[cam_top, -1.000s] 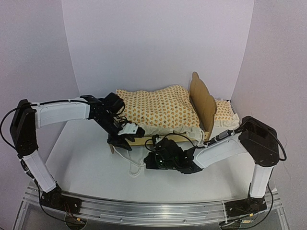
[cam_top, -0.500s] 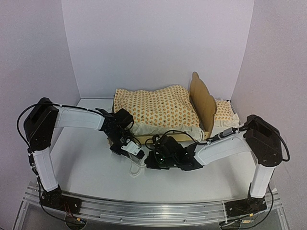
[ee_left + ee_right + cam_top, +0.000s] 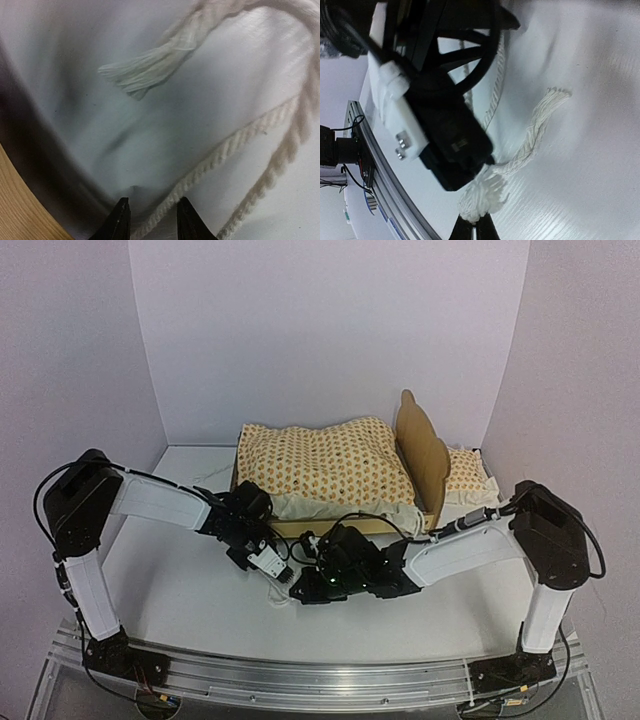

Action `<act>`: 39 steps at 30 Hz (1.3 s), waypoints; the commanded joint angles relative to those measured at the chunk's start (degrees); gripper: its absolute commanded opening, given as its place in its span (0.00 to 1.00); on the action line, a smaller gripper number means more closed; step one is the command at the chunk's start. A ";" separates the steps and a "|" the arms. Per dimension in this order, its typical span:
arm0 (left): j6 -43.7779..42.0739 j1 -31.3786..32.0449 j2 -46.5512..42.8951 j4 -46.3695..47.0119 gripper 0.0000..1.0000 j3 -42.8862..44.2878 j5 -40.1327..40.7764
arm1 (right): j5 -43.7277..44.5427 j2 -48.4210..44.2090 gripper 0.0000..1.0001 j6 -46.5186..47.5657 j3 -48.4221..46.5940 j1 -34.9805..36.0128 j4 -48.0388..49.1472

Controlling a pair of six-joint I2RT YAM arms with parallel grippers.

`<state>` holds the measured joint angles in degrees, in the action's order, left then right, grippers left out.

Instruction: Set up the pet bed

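The pet bed [image 3: 421,454], a plywood frame with a scalloped headboard, stands at the back with the orange-patterned mattress [image 3: 325,465] on it. A white rope [image 3: 284,596] lies on the table in front of it. My left gripper [image 3: 282,573] is low over the rope. In the left wrist view it [image 3: 152,217] is open, a thin strand [image 3: 235,145] runs between its jaws, and a frayed end [image 3: 132,75] lies ahead. My right gripper [image 3: 301,589] is beside it. In the right wrist view it [image 3: 476,229] is shut on the rope's frayed tuft [image 3: 482,197].
The small matching pillow [image 3: 465,472] lies behind the headboard at the right. A plywood edge [image 3: 20,210] shows at the lower left of the left wrist view. The left gripper's black body [image 3: 450,145] hangs close over the rope in the right wrist view.
My left gripper has come away from the bed's foot end, forward and down onto the rope. My right gripper has slid a little left and forward.
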<state>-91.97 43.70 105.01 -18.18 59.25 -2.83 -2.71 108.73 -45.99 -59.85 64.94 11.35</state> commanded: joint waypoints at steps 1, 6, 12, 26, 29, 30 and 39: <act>-0.34 -0.18 3.61 5.42 0.28 -0.44 5.43 | -2.12 -2.53 0.00 2.20 -2.61 0.54 -0.62; -3.73 -0.22 3.42 8.72 0.21 -5.73 6.58 | -0.76 -3.14 0.00 2.49 -2.37 0.54 -0.63; 0.64 -0.20 -0.31 11.04 0.00 -7.01 3.98 | 2.67 -3.79 0.00 0.95 -2.70 0.17 -1.60; 22.65 -2.62 -15.73 -13.62 0.00 3.11 -12.59 | -1.22 5.65 0.00 10.27 -16.84 -5.82 -4.36; 23.97 -2.66 -16.80 -14.09 0.00 2.57 -14.08 | -2.75 9.86 0.00 13.03 -20.69 -5.81 -4.24; 24.30 -2.67 -17.35 -14.02 0.00 2.24 -14.64 | -2.91 10.85 0.00 13.58 -21.54 -5.84 -4.04; 25.42 -3.72 -21.61 -12.70 0.00 0.04 -20.33 | -8.89 16.98 0.00 23.34 -26.52 -5.82 3.35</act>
<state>-68.76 38.54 88.69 -34.58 58.66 -12.53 -6.82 120.81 -28.82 -82.22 58.37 10.47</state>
